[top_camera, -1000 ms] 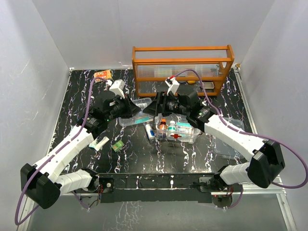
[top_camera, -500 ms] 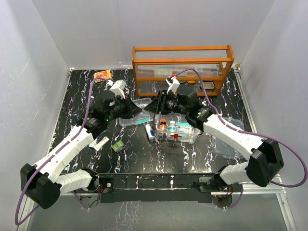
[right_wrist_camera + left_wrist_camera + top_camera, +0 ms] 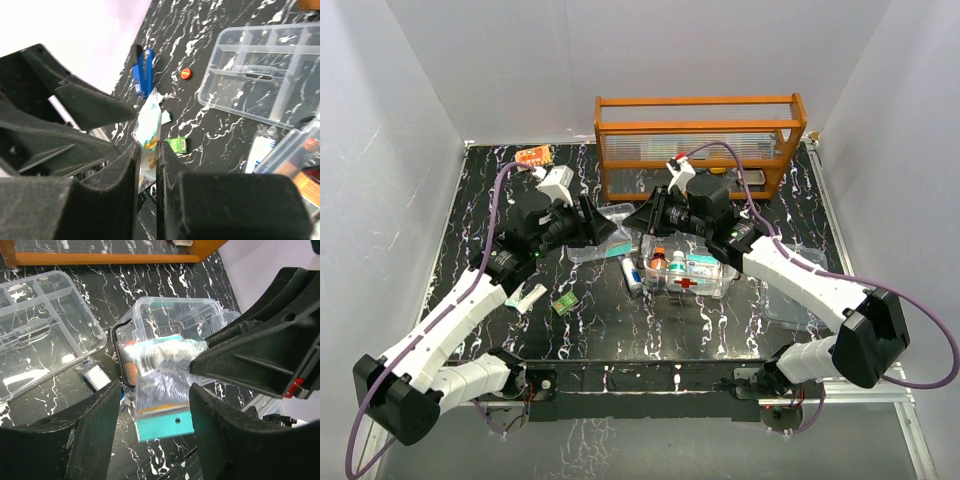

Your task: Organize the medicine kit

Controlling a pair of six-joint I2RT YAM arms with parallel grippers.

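The left gripper (image 3: 155,390) has its jaws parted either side of a sachet (image 3: 164,415), near the left end of the medicine kit box (image 3: 685,272). The right gripper (image 3: 148,146) is clamped tight on that sachet. The box sits on the black marbled table (image 3: 620,320), with an orange rack (image 3: 700,140) behind it and white walls around.

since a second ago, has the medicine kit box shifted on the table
No. In the top view the medicine kit box sits in the same spot, at the same gap below the middle of the orange wooden rack, its red cross facing the arm bases as before.
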